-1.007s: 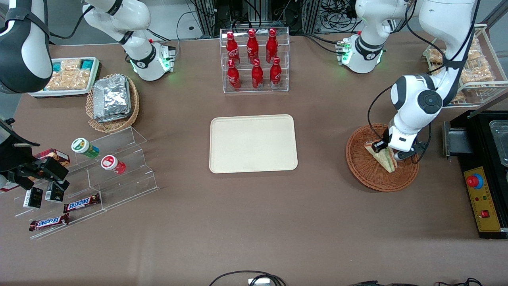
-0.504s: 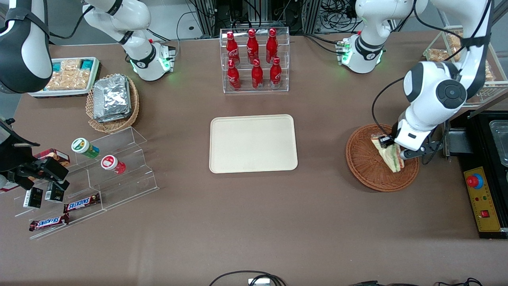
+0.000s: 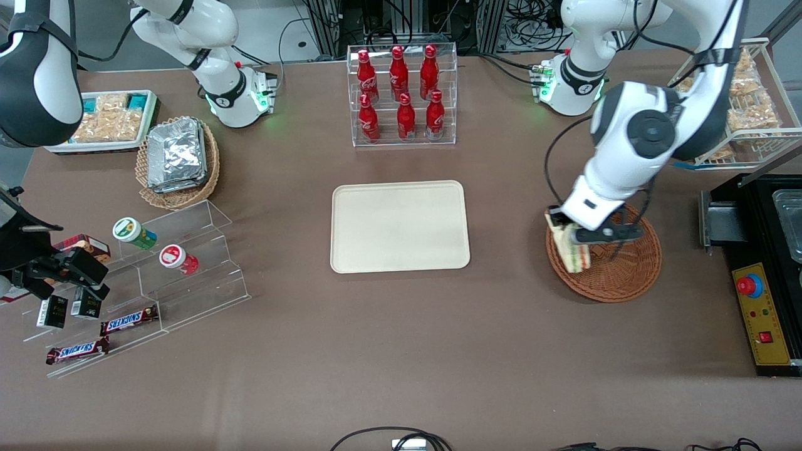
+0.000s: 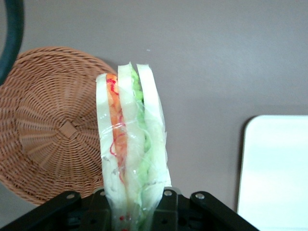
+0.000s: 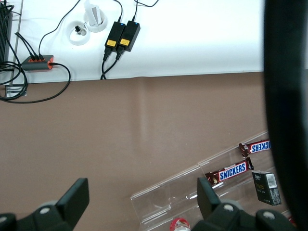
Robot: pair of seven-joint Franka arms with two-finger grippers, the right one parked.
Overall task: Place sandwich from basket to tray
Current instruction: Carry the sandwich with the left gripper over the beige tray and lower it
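A: Brown tabletop (image 3: 388,351), shop-style layout. We start at the fingers: the gripper (image 4: 136,204) is clamped on the sandwich (image 4: 131,149), pinching the wrapped wedge at one end, with the rest sticking out free.

B: Agreed, jaws closed across the bread faces. In the front view the gripper (image 3: 579,237) holds the sandwich (image 3: 573,249) in the air over the basket (image 3: 617,275), at the rim nearest the tray (image 3: 400,225).

A: How will it handle? We'd call it light and soft. White bread, green and red-orange filling, clear wrap. It squashes easily.

B: And the film looks slick, so we think it could slide in the pads if the grip loosens. Squeezing harder risks crushing the layers.

A: The best hold, in our judgement, is what we see: flat across the two outer bread slices, not on the open filling edge.

B: Moving outward: the basket below looks empty, and bare table lies between it and the tray. The tray is bare too, well apart from the basket.

A: Elsewhere, the bottle rack (image 3: 402,94) stands farther from the front camera than the tray. It is not in the way.

B: So it's lifted but not yet delivered. The carry and set-down remain.
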